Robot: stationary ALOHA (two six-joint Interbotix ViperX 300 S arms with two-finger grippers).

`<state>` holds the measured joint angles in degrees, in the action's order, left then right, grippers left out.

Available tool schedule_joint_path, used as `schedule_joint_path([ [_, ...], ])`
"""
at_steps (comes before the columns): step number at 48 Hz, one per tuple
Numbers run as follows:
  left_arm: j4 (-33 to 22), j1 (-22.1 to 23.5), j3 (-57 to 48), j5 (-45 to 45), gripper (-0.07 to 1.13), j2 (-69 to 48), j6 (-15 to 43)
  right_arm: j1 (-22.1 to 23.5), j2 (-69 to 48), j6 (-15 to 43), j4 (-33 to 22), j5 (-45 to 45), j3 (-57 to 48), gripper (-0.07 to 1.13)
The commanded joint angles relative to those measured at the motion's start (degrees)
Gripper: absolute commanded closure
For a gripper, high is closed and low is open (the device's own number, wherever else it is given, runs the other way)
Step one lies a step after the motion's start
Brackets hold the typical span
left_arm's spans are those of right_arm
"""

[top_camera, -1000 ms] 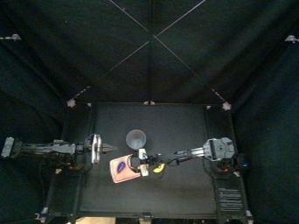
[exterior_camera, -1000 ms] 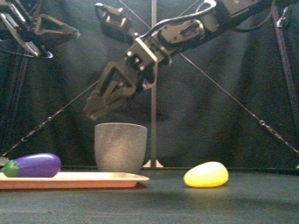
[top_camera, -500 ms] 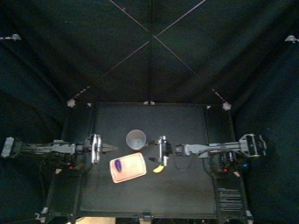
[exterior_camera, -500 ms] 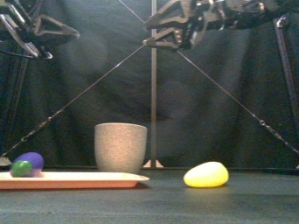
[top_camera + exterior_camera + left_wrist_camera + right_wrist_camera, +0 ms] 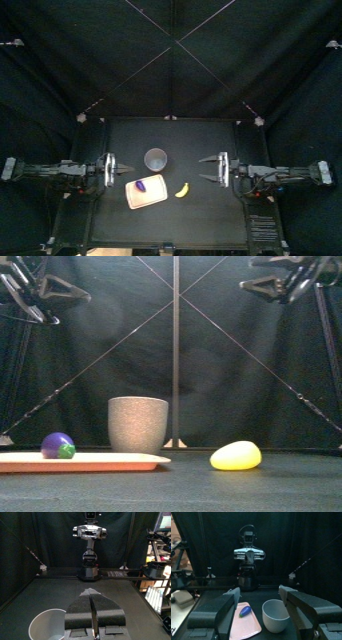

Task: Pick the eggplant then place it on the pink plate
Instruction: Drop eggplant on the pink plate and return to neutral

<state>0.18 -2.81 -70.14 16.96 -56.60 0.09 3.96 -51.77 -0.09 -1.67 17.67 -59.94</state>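
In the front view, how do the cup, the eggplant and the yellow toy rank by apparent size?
Largest: cup.
Then: yellow toy.
Smallest: eggplant, though it seems turned end-on.

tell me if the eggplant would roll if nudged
Likely: the eggplant looks rounded and smooth, so a nudge may roll it. The plate seems flat with hardly any rim, so it might not stop it. Probably light, being a small toy.

eggplant: purple, I saw, with a green cap.
plate: pink all over.
cup: grey and finely speckled.
toy: plain yellow, I called it.
table: black.
curtain: black too.
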Motion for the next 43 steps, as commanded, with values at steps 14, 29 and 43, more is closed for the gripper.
schedule_joint_path([
  [14,0.09,-0.26,0.62,0.35,1.07,0.09,0.09,0.18,-9.67,0.0,0.53,-6.77,-4.48,0.09],
  [29,0.09,-0.35,0.53,0.26,1.07,0.09,0.0,0.18,-9.67,-0.09,0.18,-7.47,-4.57,0.09],
  [43,0.09,-0.35,0.53,0.35,1.07,0.09,0.09,0.26,-9.67,-0.18,0.18,-7.47,-4.66,0.09],
])
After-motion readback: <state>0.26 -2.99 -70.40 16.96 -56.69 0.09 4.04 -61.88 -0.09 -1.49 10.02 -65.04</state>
